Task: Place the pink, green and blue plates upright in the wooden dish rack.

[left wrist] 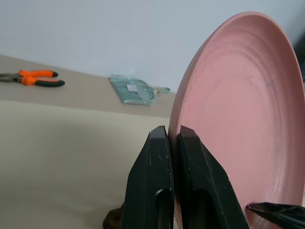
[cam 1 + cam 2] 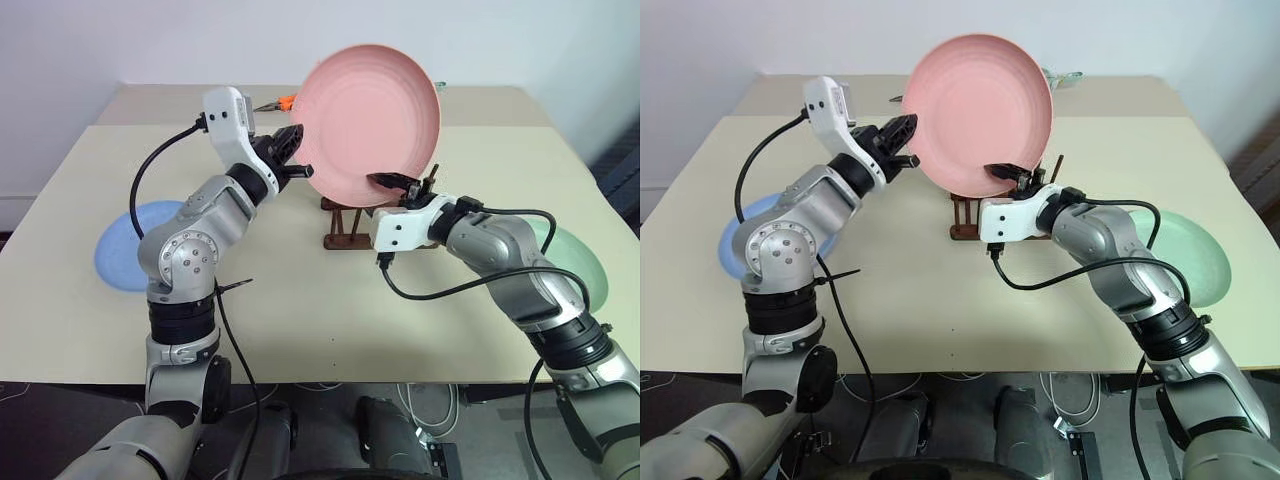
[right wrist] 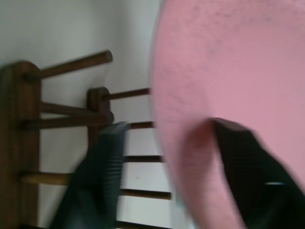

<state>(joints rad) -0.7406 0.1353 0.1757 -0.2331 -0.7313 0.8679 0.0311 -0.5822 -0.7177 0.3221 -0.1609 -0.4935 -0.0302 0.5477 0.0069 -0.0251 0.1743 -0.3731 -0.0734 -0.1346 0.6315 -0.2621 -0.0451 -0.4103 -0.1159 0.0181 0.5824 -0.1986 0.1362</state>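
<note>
The pink plate (image 2: 370,125) stands on edge in the air, just above the wooden dish rack (image 2: 345,225) at mid-table. My left gripper (image 2: 298,160) is shut on the plate's left rim, its fingers (image 1: 157,157) pinching the edge. From below, my right gripper (image 2: 400,185) reaches the lower rim; its jaws straddle the edge, and one finger (image 3: 102,157) stands clear of the plate. The rack's pegs (image 3: 71,64) hold nothing. Flat on the table lie the blue plate (image 2: 125,245) at the left and the green plate (image 2: 585,260) at the right, each partly hidden by an arm.
Orange-handled pliers (image 1: 35,78) and a pale green packet (image 1: 133,90) lie at the table's far side behind the plate. A white wall rises close behind the table. Bare tabletop (image 2: 300,310) runs in front of the rack to the near edge.
</note>
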